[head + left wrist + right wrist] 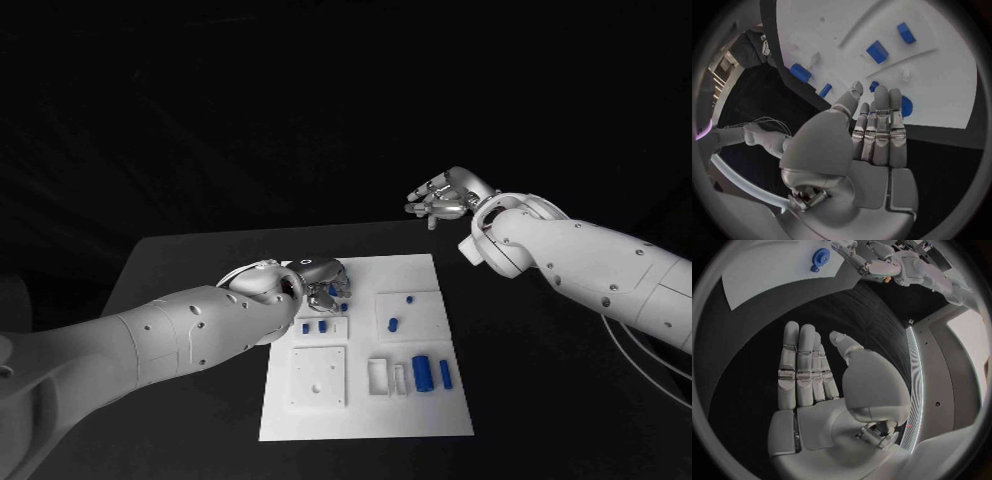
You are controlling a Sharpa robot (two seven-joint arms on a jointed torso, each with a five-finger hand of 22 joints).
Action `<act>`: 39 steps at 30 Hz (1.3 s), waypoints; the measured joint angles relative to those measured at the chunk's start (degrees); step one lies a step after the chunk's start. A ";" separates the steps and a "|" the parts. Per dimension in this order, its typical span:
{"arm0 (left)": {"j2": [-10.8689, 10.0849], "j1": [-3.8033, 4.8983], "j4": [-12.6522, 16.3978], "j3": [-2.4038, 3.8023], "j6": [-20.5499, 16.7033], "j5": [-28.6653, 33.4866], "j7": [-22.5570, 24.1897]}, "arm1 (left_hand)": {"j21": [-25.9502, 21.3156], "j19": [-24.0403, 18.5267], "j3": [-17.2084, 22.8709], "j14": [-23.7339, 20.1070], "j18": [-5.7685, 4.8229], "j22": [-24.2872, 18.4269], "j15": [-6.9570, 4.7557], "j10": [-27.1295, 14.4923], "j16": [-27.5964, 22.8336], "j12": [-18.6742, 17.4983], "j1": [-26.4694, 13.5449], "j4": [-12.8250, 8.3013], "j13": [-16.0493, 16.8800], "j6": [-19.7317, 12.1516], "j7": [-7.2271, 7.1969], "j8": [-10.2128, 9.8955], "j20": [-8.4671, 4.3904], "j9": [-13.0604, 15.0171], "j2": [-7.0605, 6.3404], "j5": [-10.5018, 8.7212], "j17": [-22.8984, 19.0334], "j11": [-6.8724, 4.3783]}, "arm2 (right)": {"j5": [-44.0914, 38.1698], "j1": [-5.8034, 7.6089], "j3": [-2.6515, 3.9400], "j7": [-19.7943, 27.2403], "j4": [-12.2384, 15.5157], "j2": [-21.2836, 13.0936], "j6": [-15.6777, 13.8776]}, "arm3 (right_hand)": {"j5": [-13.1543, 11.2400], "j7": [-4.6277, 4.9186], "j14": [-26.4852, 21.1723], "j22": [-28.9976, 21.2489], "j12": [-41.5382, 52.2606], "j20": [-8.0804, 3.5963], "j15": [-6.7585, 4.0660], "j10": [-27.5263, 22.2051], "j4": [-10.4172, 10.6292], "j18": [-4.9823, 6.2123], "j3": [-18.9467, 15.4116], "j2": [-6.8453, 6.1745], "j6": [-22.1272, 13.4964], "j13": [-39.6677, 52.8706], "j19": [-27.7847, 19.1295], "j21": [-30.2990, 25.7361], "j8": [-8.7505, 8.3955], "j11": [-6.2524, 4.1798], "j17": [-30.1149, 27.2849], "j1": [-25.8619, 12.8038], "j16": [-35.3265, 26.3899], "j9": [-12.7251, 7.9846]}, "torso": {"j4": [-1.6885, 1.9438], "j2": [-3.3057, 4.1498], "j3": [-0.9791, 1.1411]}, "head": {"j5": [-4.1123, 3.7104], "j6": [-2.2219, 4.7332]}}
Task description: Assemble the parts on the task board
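The left hand is held flat and released over the board at 11 o'clock; the right hand, released, is raised beyond the board's 1 o'clock corner.

Two white arms with smooth rounded shells and small dark screws are seen, each ended by a silver hand: left hand, right hand.

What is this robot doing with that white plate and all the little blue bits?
It is putting small blue parts together on the white task board. At this moment neither hand holds anything. The left hand hovers over the far end of the board with its fingers stretched out flat, close to a few blue pieces. The right hand is off the board, raised over the black table, fingers also straight. Several blue parts lie scattered across the board.
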 measured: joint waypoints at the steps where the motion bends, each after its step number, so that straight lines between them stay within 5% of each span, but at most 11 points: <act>1: 0.26 -0.01 -0.43 -0.04 0.00 -0.37 0.04 | 0.00 0.00 -0.05 0.15 0.00 -0.20 -0.15 0.00 -0.57 0.00 0.30 0.48 0.00 0.00 0.00 0.00 0.00 0.00 -0.30 0.00 -0.32 0.00 | 0.01 0.00 0.00 0.03 0.05 -0.02 -0.04 | 0.31 0.00 0.00 -0.08 0.00 0.00 0.00 0.00 0.00 0.00 0.00 0.00 0.00 -0.04 0.00 0.00 0.00 0.00 0.07 0.00 -0.10 0.00 | -0.02 0.03 0.00 | 0.01 0.01; 4: 1.01 -0.08 -1.65 -0.09 -0.03 -1.10 0.15 | 0.00 0.00 0.02 0.34 -0.01 -0.31 -0.34 0.00 -0.89 0.00 0.63 0.60 0.00 0.00 0.00 0.00 0.00 0.00 -0.14 0.00 -0.50 0.00 | 0.03 0.00 0.00 0.09 0.22 -0.05 -0.15 | 0.99 -0.01 0.00 -0.08 0.00 0.00 0.00 0.00 -0.15 0.00 0.15 0.00 0.00 -0.12 0.00 0.00 0.00 0.00 0.07 0.00 -0.11 0.00 | -0.02 0.09 0.07 | 0.08 0.04; 9: 2.14 -0.33 -3.61 -0.12 -0.31 -1.84 0.39 | 0.05 -0.22 1.15 0.55 0.00 0.83 -0.14 0.00 -0.89 0.00 0.77 0.59 -0.05 -0.19 0.22 0.00 -0.22 0.00 0.01 3.69 -0.24 0.01 | 0.04 -0.01 0.00 0.16 0.40 -0.01 -0.26 | 0.99 -0.02 0.00 -0.14 0.00 0.00 0.00 0.00 -0.15 0.00 0.15 0.00 -0.02 -0.17 0.00 0.00 0.00 0.00 0.13 0.00 -0.11 -0.01 | -0.13 0.18 0.10 | 0.11 0.04; 20: 3.66 -0.96 -6.44 -0.15 -0.61 -2.59 1.27 | 1.84 -0.26 5.08 1.23 -0.02 1.64 -0.88 2.13 1.83 0.00 0.16 -0.10 -0.10 1.71 0.06 0.00 -0.89 0.01 0.61 5.77 1.51 -1.01 | 0.07 0.00 0.00 0.21 0.73 0.03 -0.30 | 0.98 -0.03 0.00 -0.14 0.00 0.00 0.00 0.00 -0.15 0.00 0.15 0.00 -0.02 -0.17 0.00 0.00 0.00 0.01 0.12 0.00 -0.10 -0.04 | -0.16 0.21 0.07 | -0.32 -0.24; 39: 4.57 -1.31 -7.85 -0.33 0.00 -2.82 2.14 | 9.48 -1.76 6.97 0.42 -0.04 1.62 -1.24 6.49 9.06 0.00 -1.06 -0.66 -0.09 2.94 0.26 0.01 -1.34 0.01 1.05 5.77 3.88 -1.74 | 0.08 0.03 0.00 -0.03 1.71 0.21 0.19 | 1.08 -0.04 0.19 -0.22 0.00 0.00 -0.20 -0.01 -0.15 0.00 0.15 0.00 -0.02 -0.28 0.00 0.23 0.00 0.01 0.24 0.00 -0.10 -0.09 | -0.37 0.37 0.20 | -0.47 -0.46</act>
